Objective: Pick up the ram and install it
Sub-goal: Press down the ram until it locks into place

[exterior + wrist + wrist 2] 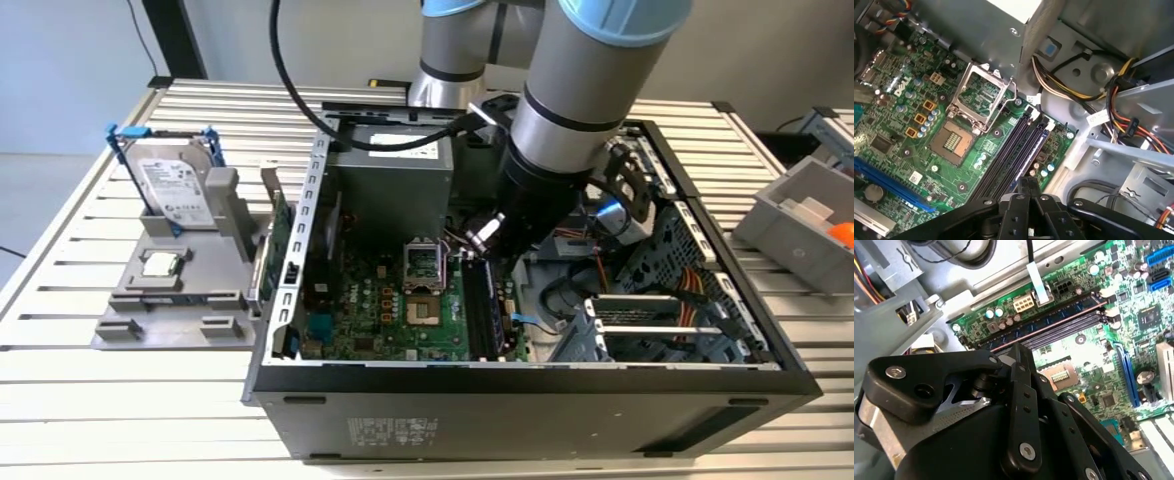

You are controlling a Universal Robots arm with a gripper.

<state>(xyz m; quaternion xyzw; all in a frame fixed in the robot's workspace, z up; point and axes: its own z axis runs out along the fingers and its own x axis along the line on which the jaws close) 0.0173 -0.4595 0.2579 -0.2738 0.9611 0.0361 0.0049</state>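
The end effector (pixel 489 258), fingers closed together, hovers over the motherboard's memory slots (pixel 1013 155); the ram (pixel 1046 323) sits seated there.

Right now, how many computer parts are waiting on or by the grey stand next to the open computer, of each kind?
Hard drive in a blue frame: 1
Small square processor chip: 1
Green card standing on edge between the stand and the computer's wall: 1
Total: 3
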